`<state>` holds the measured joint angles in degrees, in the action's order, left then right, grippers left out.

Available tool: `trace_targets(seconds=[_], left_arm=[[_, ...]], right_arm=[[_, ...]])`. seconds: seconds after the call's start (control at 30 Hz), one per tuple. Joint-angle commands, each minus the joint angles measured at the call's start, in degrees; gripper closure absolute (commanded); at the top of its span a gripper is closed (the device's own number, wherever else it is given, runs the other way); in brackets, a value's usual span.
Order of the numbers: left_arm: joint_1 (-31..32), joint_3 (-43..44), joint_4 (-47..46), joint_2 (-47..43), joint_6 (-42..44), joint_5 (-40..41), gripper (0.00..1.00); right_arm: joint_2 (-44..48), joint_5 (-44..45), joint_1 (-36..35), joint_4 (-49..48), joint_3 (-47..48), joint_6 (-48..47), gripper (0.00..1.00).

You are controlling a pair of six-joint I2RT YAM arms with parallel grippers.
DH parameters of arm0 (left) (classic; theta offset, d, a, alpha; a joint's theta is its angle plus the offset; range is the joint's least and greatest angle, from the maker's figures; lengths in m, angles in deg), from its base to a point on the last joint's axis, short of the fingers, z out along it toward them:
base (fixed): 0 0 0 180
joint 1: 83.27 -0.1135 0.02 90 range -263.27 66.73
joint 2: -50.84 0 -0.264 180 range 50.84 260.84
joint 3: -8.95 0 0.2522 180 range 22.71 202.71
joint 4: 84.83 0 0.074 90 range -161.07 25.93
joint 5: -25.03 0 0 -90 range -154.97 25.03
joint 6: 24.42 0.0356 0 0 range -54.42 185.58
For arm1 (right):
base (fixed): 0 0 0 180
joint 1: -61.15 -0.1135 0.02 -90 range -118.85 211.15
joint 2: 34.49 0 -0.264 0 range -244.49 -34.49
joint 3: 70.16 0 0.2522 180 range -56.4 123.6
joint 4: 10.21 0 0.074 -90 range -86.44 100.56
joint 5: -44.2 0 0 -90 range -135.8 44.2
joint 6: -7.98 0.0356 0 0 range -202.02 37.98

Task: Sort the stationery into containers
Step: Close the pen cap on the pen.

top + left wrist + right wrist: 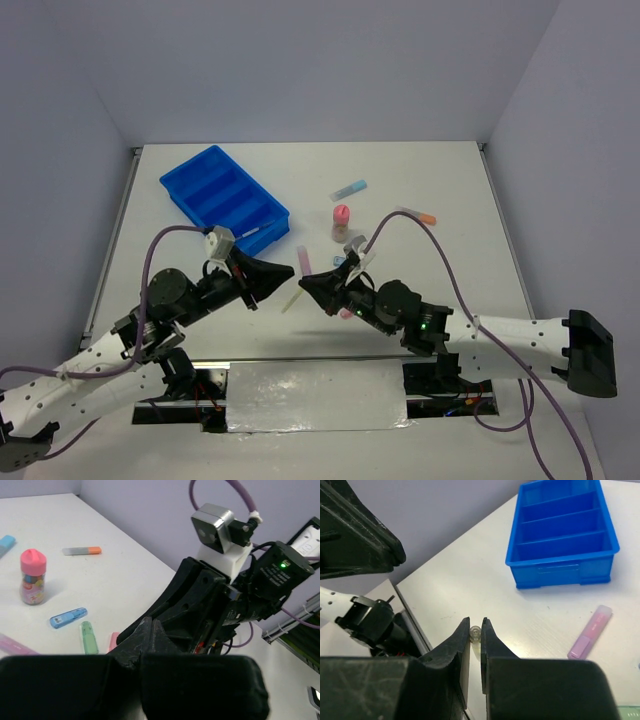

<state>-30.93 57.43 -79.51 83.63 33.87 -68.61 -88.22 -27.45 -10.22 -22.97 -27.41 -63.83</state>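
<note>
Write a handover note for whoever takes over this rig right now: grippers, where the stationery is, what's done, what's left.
Left gripper: shut, nothing seen in it, pointing at the right arm.
Right gripper: nearly shut on a small pale thing at its tips, likely the pencil.
Tray: far left of the table; a pen lies in the compartment nearest the arms, the others look empty.
Loose on the table: bottle, orange-capped stick, blue stick, green stick, purple stick, and a few more.
Done: one pen sorted.
Left: every other item still has to go into the tray.
</note>
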Motion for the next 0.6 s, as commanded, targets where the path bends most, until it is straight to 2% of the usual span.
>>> trace_targets(seconds=[0.0,0.07,0.13,0.17,0.23,0.27,0.33,0.37,0.4,0.47,0.57], left_arm=[[0.0,1.1,0.9,-0.4,0.1,4.4,1.00],[0.0,3.2,3.6,0.3,1.4,6.8,0.96],[0.0,4.5,7.1,1.5,2.8,6.8,0.84],[0.0,4.4,7.8,1.9,4.1,5.8,0.71],[0.0,2.9,7.9,3.0,5.2,5.0,0.58],[0.0,2.0,7.2,3.2,5.3,3.5,0.47],[0.0,-0.9,4.2,3.0,6.2,1.1,0.37],[0.0,-1.8,2.7,2.5,6.7,-1.8,0.24],[0.0,-3.6,1.3,2.3,7.4,-3.5,0.19],[0.0,-5.1,-2.3,1.7,8.8,-8.6,0.10],[0.0,-4.9,-3.8,2.6,10.8,-13.9,0.08]], right_arm=[[0.2,2.4,0.4,-2.1,1.1,-0.1,1.00],[0.7,2.9,0.4,0.8,2.5,-1.1,1.00],[2.3,3.2,1.1,4.4,3.6,-1.4,1.00],[3.5,2.9,1.3,6.0,4.9,-1.3,1.00],[4.7,2.2,1.9,10.6,6.4,-1.4,1.00],[5.6,2.0,2.1,12.0,7.8,-1.6,1.00],[6.4,2.5,2.2,16.0,9.8,-1.8,1.00],[7.1,2.5,2.5,17.3,10.3,-1.8,1.00],[7.5,1.6,2.6,19.1,10.8,-1.8,1.00],[8.3,-0.1,2.8,21.4,12.4,-1.8,1.00],[8.8,-1.4,2.9,23.6,14.2,-1.5,1.00]])
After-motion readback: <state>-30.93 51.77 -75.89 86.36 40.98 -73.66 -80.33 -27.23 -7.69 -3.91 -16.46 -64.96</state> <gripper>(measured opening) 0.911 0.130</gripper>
